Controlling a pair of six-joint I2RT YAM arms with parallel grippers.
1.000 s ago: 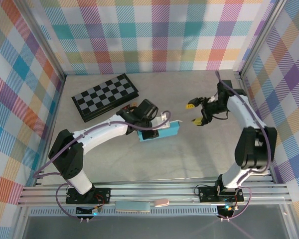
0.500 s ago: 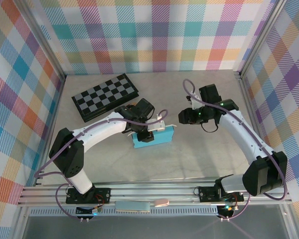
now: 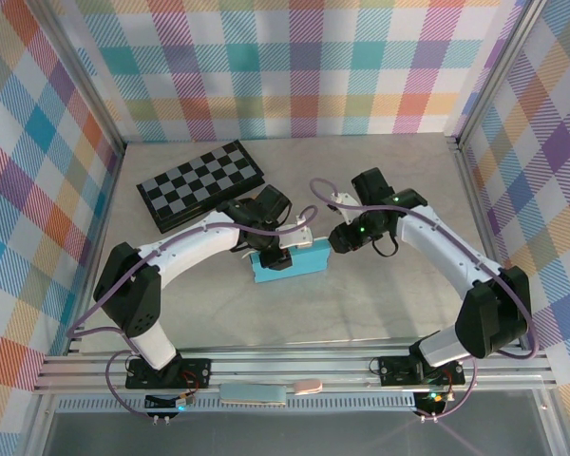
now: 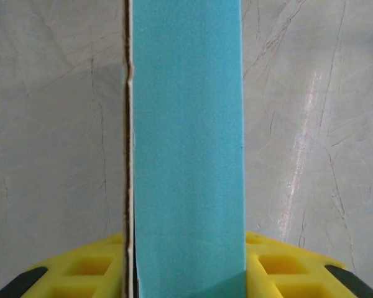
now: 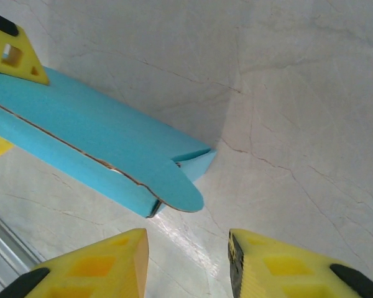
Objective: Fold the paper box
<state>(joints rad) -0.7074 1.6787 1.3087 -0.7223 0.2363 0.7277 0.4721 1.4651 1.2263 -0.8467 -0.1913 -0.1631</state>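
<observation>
Top external: paper box point(image 3: 304, 262) is held centre frame above the table point(image 3: 389, 304), below-right of the checkerboard point(image 3: 199, 183). Left gripper point(image 3: 276, 257) is clamped on the box's left part. Right gripper point(image 3: 338, 238) sits just off its right end.

Left wrist: the box runs as a vertical turquoise strip up mid-frame, with yellow fingers point(image 4: 81, 273) pressed against both sides at the bottom edge.

Right wrist: right gripper point(image 5: 188, 261) is released, jaws apart at frame bottom with bare table between them. The box lies from upper left to centre. Its rounded end flap point(image 5: 183, 197) is near the fingertips, not touching.
</observation>
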